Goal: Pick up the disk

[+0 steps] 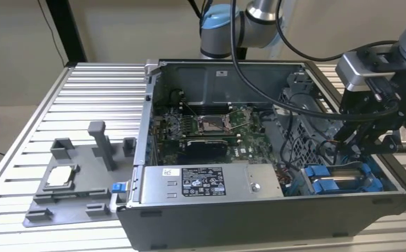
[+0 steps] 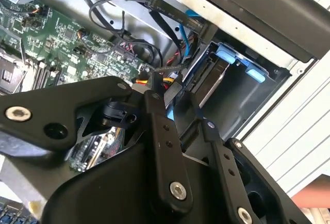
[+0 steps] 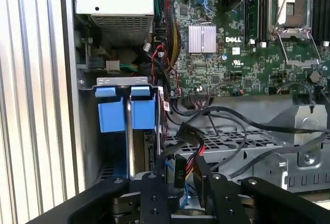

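**Disk seated in its bay, tool spread beside it**

In the exterior view the disk (image 1: 332, 181) sits in a bay at the four o'clock corner of the computer case (image 1: 259, 226), apparently on edge, with its blue carrier tabs (image 3: 126, 113) uppermost. The tool (image 1: 359, 149) hangs just beside it, fingers (image 3: 153, 198) spread and holding nothing. I judge the drive stiff, dense and sensitive to shock, with slick metal faces, so the blue tabs look the soundest place to pinch. Room is tight: the case wall flanks one side and loose cables (image 3: 216, 126) crowd the other. The only open room is upward, through the case's open side.
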`<state>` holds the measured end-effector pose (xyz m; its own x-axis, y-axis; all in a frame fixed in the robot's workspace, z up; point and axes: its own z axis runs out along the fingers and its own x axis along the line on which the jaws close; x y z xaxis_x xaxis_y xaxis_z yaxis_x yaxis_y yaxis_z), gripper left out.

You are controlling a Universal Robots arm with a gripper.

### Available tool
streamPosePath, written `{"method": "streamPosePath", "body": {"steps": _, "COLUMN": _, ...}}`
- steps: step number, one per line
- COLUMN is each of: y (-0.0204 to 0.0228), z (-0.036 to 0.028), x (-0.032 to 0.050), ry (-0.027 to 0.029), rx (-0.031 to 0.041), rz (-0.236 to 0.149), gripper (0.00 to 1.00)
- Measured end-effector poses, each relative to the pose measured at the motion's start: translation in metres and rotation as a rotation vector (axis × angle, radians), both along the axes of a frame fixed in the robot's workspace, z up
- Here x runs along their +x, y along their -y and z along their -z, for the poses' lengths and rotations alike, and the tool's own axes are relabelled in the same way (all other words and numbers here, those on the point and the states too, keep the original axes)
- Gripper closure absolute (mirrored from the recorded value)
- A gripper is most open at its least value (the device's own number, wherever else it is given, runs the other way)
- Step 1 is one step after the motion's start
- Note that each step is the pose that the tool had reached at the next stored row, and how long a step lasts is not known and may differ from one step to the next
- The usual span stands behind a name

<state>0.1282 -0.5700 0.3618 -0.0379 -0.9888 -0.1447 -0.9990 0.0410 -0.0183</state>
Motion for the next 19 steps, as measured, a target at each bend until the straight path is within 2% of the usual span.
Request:
{"method": "streamPosePath", "body": {"steps": 5, "y": 0.0000, "z": 0.0000, "x": 0.0000, "ry": 0.0038, "rx": 0.0037, "rz": 0.000, "gripper": 0.00}}
{"method": "streamPosePath", "body": {"steps": 13, "y": 0.0000, "z": -0.0005, "x": 0.0000, "ry": 0.0049, "rx": 0.0068, "rz": 0.000, "gripper": 0.00}}
{"method": "streamPosePath", "body": {"steps": 15, "y": 0.0000, "z": -0.0007, "x": 0.0000, "ry": 0.0086, "rx": 0.0108, "rz": 0.000, "gripper": 0.00}}
{"method": "streamPosePath", "body": {"steps": 17, "y": 0.0000, "z": -0.0010, "x": 0.0000, "ry": 0.0152, "rx": 0.0157, "rz": 0.000, "gripper": 0.00}}
{"method": "streamPosePath", "body": {"steps": 19, "y": 0.0000, "z": -0.0010, "x": 0.0000, "ry": 0.0186, "rx": 0.0173, "rz": -0.001, "gripper": 0.00}}
